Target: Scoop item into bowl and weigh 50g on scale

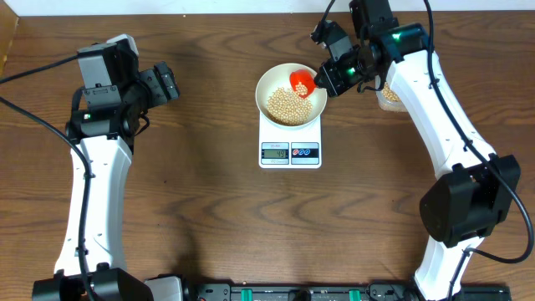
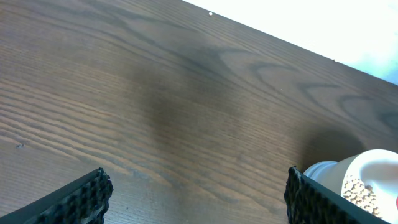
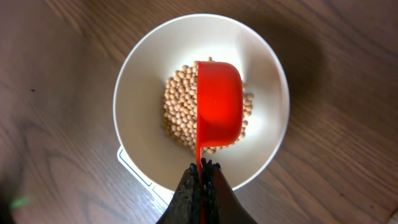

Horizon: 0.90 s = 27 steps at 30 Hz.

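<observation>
**Right gripper tipping scoop over bowl**

Black right fingers, nearest the wrist lens, pressed together on the thin handle of the red plastic measuring scoop.

Dark wood-grain table: work sits toward the far edge, about midway between the left and right edges.

Left gripper: jaws spread wide, holding nothing, parked high over bare wood toward the far left corner. Likely kept out of the pour.

Small white rectangular digital scale: display faces the near edge; digits too small to read.

Round plain white bowl: rests centred on the scale, so every addition registers.

Scoop cup: hangs inside the bowl's rim, just above the pile and rolled on its side, so spill should stay in the bowl. A few beans visible in it.

Small round pale-tan beans: heaped in the bowl's middle, partly under the cup.

Clear plastic tub: beside the right arm, toward the far right corner; mostly hidden.

Judgement: mid-weighing; whether 50g is reached cannot be told.
</observation>
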### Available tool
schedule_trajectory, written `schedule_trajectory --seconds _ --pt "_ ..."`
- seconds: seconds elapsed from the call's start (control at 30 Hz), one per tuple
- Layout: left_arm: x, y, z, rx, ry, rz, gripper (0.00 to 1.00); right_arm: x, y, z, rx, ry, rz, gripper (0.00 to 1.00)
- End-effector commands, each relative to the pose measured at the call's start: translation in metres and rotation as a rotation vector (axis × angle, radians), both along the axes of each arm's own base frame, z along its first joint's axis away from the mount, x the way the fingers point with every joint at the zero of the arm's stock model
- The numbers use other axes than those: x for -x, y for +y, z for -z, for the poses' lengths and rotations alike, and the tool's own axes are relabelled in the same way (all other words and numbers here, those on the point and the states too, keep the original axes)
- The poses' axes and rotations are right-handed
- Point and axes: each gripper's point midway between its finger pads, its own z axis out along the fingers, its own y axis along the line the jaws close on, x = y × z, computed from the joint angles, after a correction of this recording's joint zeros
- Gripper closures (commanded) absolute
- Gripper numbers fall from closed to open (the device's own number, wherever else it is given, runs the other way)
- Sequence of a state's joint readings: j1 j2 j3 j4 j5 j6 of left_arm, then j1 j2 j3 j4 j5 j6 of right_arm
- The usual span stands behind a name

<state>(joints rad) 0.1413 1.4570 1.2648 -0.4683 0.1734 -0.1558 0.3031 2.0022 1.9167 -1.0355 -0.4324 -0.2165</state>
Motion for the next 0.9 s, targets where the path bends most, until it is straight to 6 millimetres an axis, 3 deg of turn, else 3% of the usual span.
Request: schedule_trajectory --seconds 0.0,0.87 --pt "-0.0005 0.0028 -0.0041 -0.018 -0.007 -0.001 0.09 -0.0002 0.0048 -0.0111 -0.055 -0.007 -0.023 0.99" --pt "-0.0005 0.0028 -0.0040 -0.018 -0.007 -0.001 0.09 -0.0007 0.0066 -0.0056 0.017 -0.030 -0.013 0.99"
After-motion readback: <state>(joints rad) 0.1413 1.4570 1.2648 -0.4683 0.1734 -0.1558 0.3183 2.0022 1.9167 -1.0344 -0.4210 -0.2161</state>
